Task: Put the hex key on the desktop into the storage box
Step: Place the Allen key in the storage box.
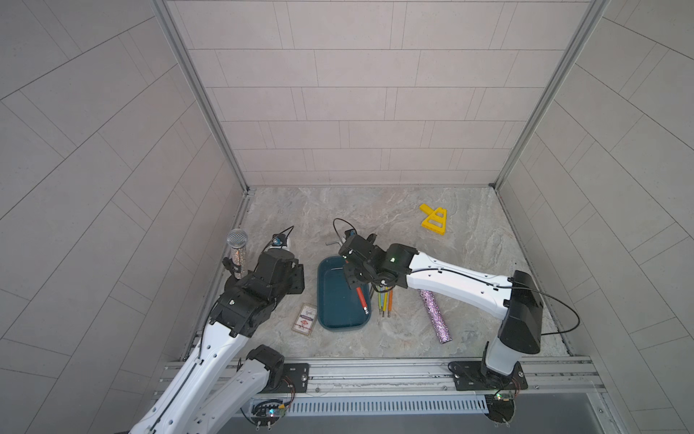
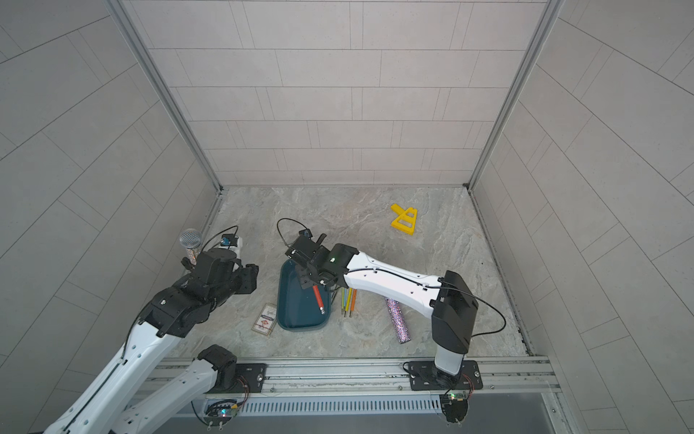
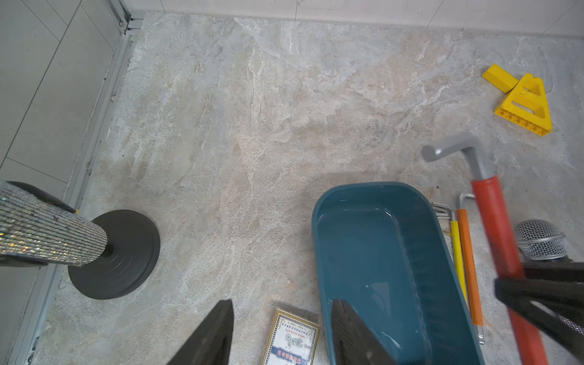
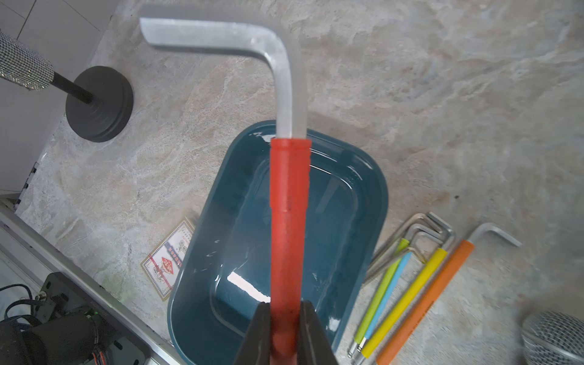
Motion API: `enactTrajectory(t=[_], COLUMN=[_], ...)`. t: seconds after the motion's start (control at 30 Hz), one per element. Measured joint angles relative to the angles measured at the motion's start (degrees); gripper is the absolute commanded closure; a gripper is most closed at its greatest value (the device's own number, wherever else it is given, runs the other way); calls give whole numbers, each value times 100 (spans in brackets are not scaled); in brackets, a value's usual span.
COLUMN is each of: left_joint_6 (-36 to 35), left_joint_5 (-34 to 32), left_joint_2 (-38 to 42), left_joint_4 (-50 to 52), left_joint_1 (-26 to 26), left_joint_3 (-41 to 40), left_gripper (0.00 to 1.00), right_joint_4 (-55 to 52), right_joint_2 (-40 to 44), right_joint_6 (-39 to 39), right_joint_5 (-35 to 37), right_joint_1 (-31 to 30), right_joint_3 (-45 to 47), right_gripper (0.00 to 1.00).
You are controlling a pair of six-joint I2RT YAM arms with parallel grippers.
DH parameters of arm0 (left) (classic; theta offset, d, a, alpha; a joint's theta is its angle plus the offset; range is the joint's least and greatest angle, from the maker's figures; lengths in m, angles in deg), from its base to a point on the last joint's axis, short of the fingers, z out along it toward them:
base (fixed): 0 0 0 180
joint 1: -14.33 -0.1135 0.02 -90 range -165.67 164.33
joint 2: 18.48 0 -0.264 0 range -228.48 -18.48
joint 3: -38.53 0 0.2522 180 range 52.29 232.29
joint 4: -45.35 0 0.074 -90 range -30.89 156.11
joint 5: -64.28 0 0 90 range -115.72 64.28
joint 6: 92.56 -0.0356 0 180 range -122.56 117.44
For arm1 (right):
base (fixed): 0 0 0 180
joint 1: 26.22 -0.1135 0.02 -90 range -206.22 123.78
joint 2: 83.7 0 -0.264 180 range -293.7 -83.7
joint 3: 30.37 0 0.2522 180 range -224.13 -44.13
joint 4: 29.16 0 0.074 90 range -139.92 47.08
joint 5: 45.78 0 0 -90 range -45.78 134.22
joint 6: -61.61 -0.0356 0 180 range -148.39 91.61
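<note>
Red-sleeved steel hex key (image 4: 289, 205): pinched partway along the sleeve by the right gripper (image 4: 286, 316), jaws pressed onto it from both sides. In both top views it hangs lengthwise at centre frame over the right side of the box (image 1: 332, 300); whether its lower tip touches the rim cannot be told.

Box: teal plastic, centre frame in both top views.

Left gripper (image 3: 282, 305): jaws spread, held to the left of the box.

Spare keys (image 1: 385, 300): orange, yellow, green and blue sleeves, flat on the table (image 1: 375, 210), just right of the box.

Card pack (image 1: 305, 319): just left of the box's lower corner.

Glitter tube (image 1: 435, 315): lower right.

Yellow block (image 1: 435, 220): upper right.

Microphone (image 1: 237, 240): on a stand, far left.
</note>
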Motion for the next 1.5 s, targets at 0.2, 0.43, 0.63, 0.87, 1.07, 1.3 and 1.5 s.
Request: enactTrajectory(t=[0.2, 0.43, 0.63, 0.87, 1.07, 1.3, 1.5], left_joint_6=[0, 0, 0, 0, 0, 0, 0], left_joint_5=[-26, -42, -50, -72, -87, -87, -87], left_joint_2=[24, 55, 59, 81, 83, 83, 92], left_joint_4=[0, -2, -2, -2, -4, -4, -9], left_joint_1=[0, 0, 0, 0, 0, 0, 0], left_joint_3=[0, 0, 0, 0, 0, -2, -2], left_gripper=[43, 43, 43, 43, 43, 43, 43], right_joint_4=[-120, -315, -352, -431, -562, -647, -662], right_joint_2=[-828, -1207, -1394, -1683, -1832, -2004, -2011], right_joint_6=[-114, -251, -284, -284, -282, -240, -232], right_joint_5=[-302, -402, -457, -542, -595, -682, -675], right_joint_1=[0, 0, 20, 153, 260, 273, 280], right_joint_3=[-323, -339, -387, -498, -573, -723, -752], right_gripper=[100, 100, 100, 100, 100, 66, 64])
